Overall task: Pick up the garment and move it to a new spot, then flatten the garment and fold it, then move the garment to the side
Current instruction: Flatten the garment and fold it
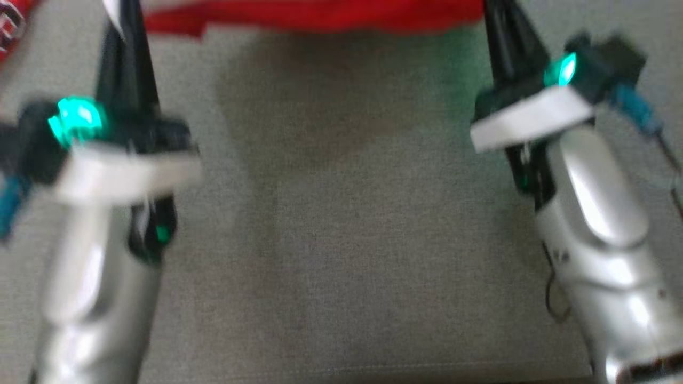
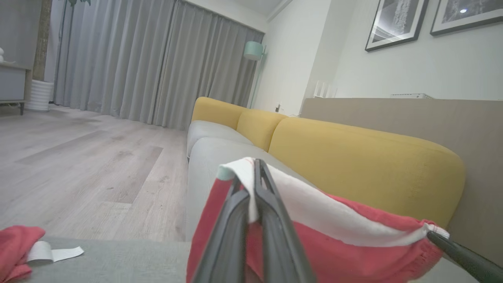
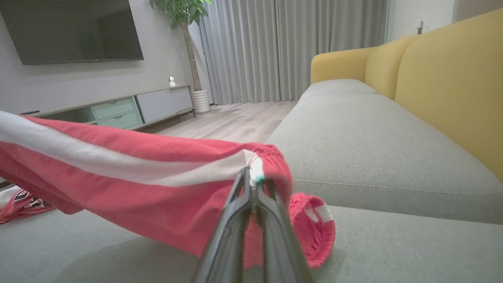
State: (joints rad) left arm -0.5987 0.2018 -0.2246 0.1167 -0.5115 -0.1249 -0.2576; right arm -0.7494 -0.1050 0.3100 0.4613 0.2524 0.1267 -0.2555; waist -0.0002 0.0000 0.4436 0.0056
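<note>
The garment [image 1: 320, 13] is red with a white band and hangs stretched between my two grippers, above the grey sofa seat [image 1: 341, 213] at the top edge of the blurred head view. My left gripper [image 1: 125, 16] is shut on one end of the white band; in the left wrist view, that gripper [image 2: 251, 175] pinches the garment [image 2: 353, 236]. My right gripper [image 1: 493, 10] is shut on the other end, and in its own view this gripper [image 3: 253, 181] clamps the garment [image 3: 137, 173], whose lower part sags onto the seat.
Yellow back cushions [image 2: 353, 157] run along the far side of the seat. Another red cloth [image 2: 15, 247] with a white tag lies on the seat to the left. Beyond the seat's edge are a wooden floor [image 2: 78, 157] and a low cabinet [image 3: 118, 110].
</note>
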